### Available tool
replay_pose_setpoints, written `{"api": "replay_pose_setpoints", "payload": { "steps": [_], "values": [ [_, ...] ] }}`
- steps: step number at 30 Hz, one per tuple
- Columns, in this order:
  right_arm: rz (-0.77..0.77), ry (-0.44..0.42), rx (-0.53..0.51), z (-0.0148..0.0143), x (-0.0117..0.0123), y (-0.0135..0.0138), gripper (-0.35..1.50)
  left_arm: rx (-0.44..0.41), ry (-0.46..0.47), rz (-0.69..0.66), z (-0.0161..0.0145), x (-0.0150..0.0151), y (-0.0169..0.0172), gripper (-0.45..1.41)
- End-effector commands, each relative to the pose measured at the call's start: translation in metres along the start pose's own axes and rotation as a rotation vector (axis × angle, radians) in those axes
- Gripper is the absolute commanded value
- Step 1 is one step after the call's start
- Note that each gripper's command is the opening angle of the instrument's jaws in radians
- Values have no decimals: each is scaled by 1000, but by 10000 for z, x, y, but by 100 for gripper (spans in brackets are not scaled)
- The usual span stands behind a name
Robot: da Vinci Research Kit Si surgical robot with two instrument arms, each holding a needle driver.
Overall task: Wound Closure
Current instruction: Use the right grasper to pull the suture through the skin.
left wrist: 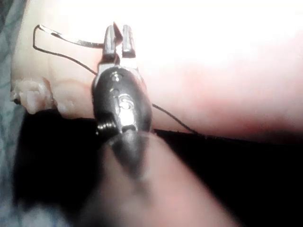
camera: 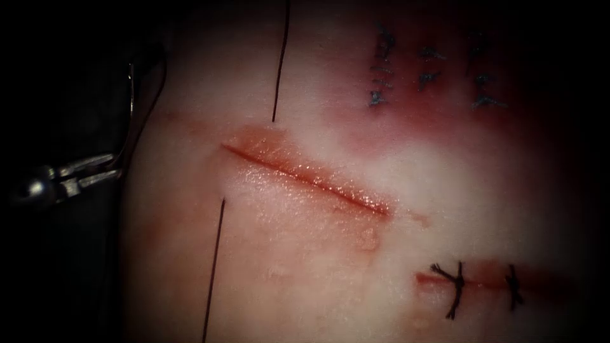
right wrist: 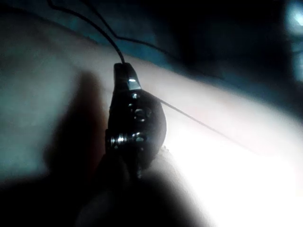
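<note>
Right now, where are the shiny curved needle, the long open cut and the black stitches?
curved steel needle [left wrist: 71, 40], left wrist view, mid-curve.
long open cut [camera: 305, 176], endoscope view, its middle.
black knotted stitches [camera: 456, 289], endoscope view, left stitch.

The tissue [camera: 305, 254] lies on a dark surface [left wrist: 246, 179], perhaps a tabletop under black cloth; at its edge a grey-blue fabric [left wrist: 7, 156] shows beside it.

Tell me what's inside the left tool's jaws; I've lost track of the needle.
The left tool grips the needle near one end, clear of the tissue, left of the cut. The gripped part is hidden.
</note>
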Motion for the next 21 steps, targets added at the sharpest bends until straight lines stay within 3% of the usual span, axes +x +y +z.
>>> {"api": "replay_pose_setpoints", "payload": {
  "steps": [1, 2, 6, 10, 17, 21],
  "values": [
    [17, -12, -60, -2, -5, 24, 130, -1, 3, 2, 8, -3, -3, -35],
    [49, -1, -103, -13, -6, 47, 140, -1, 3, 2, 8, -3, -3, -35],
    [55, 0, -160, -36, -10, 96, 143, 0, 3, 2, 8, -3, -3, -35],
    [64, -6, -187, -47, -23, 124, 143, 0, 3, 2, 7, -3, -2, -35],
    [84, 27, -214, -63, -31, 122, 145, -3, 4, 2, 6, -4, -3, -35],
    [119, 93, -232, -94, -25, 117, 142, -3, 4, 2, 6, -4, -4, -35]
  ]
}}
